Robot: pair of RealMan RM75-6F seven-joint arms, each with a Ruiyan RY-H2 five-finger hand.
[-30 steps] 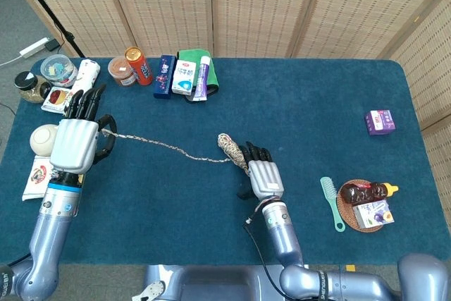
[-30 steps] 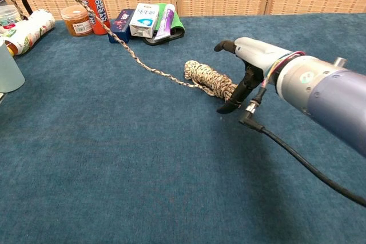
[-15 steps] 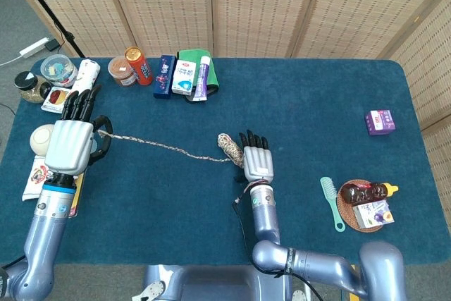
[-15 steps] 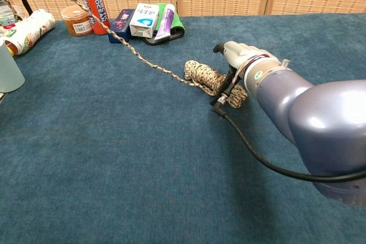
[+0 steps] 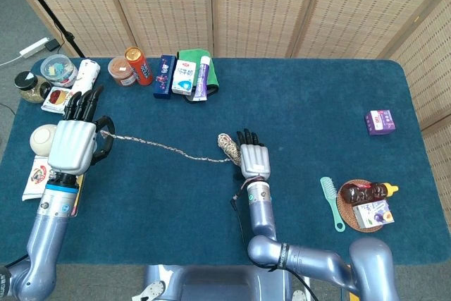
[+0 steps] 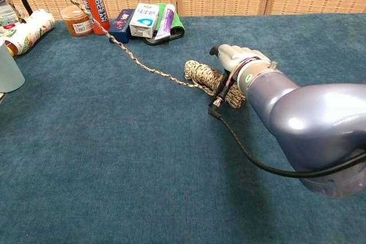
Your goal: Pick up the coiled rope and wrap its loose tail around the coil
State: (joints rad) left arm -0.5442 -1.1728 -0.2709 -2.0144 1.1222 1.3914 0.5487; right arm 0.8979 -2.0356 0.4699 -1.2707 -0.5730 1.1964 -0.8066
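Near the middle of the blue bench (image 5: pixel 317 103) lies the coiled rope (image 5: pixel 227 145), with the right hand (image 5: pixel 254 160) laid over its near end, though whether the fingers grip it cannot be told. Its loose tail (image 5: pixel 162 145) runs leftward, raised off the cloth, to the left hand (image 5: pixel 74 142), which holds the tail's end with fingers curled around it.

The blue-carpeted bench (image 5: pixel 317 103) carries a coiled rope (image 5: pixel 227 147) mid-surface — jars and boxes (image 5: pixel 184 77) along the far-left edge, a purple box (image 5: pixel 380 122) and green comb (image 5: pixel 331 201) right.
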